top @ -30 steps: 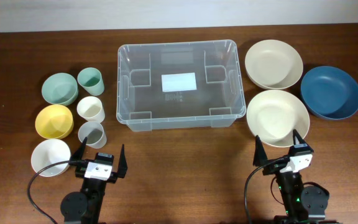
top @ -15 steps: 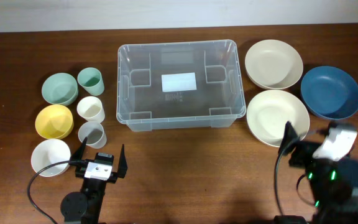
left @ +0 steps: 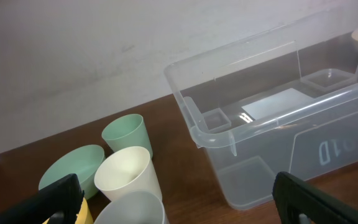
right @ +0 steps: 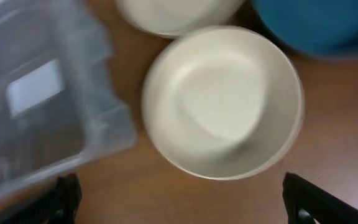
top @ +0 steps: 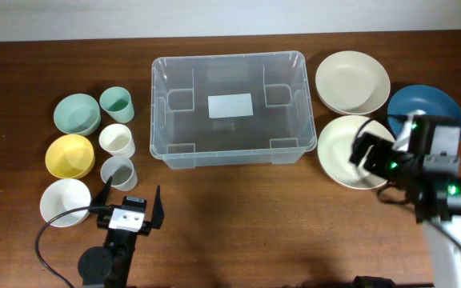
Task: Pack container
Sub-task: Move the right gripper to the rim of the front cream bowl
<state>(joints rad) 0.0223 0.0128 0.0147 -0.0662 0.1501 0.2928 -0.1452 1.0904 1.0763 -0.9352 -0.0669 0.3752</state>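
The container (top: 229,57), a large clear bin with a white label on its base, stands empty at the table's middle back. It also shows in the left wrist view (left: 278,115) and, blurred, in the right wrist view (right: 42,124). My left gripper (top: 132,189) is held up near the front edge, open, pointing towards the cups, nothing between its fingers (left: 179,202). My right gripper (top: 378,148) hangs raised over the near cream bowl (top: 342,152), open and empty (right: 185,202). That bowl (right: 222,99) lies just ahead of its fingers.
Right of the container are a second cream bowl (top: 352,82) and a blue bowl (top: 426,108). On the left stand a green bowl (top: 77,114), a yellow bowl (top: 70,155), a white bowl (top: 64,202), a green cup (top: 117,104), a white cup (top: 117,140) and a grey cup (top: 118,171).
My right arm has risen from the front edge and swung back over the near cream bowl, still open. The left arm has not moved.
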